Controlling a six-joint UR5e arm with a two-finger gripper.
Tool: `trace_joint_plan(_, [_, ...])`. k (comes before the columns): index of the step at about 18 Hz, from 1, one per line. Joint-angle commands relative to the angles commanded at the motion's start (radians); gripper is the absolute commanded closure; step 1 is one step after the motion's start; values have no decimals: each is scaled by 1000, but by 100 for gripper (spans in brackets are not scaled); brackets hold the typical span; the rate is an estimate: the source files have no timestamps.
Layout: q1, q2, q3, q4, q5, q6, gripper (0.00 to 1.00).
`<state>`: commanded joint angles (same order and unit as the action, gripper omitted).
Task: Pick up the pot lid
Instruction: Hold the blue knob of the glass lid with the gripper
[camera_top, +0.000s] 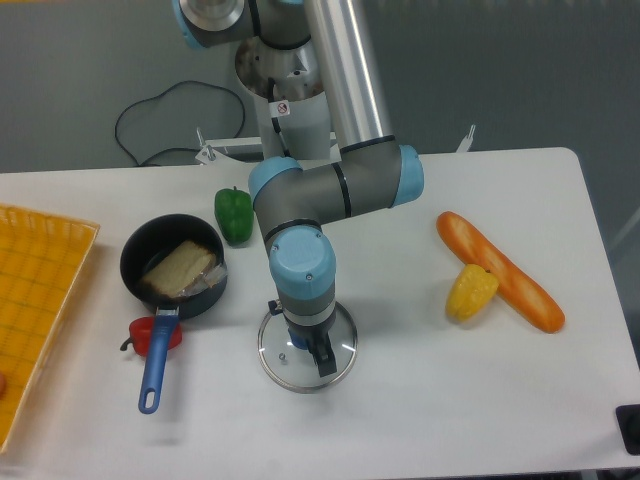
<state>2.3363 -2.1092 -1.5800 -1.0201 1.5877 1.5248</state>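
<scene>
A round glass pot lid (344, 346) with a metal rim lies flat on the white table, near the front middle. My gripper (312, 352) hangs straight down over the lid's centre, its dark fingers (325, 362) a little above the glass where the knob sits. The wrist hides the knob and the gap between the fingers, so their state does not show. The lid still rests on the table.
A black pan (172, 265) with a blue handle holds a slice of bread, left of the lid. A red pepper (155, 335) and a green pepper (234, 213) lie near it. A yellow tray (40, 300) is far left. Corn (471, 291) and a baguette (500, 270) lie right.
</scene>
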Motion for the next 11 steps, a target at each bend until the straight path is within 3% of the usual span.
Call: trace_joint_plan(11, [-9, 14, -20, -11, 3, -3, 0])
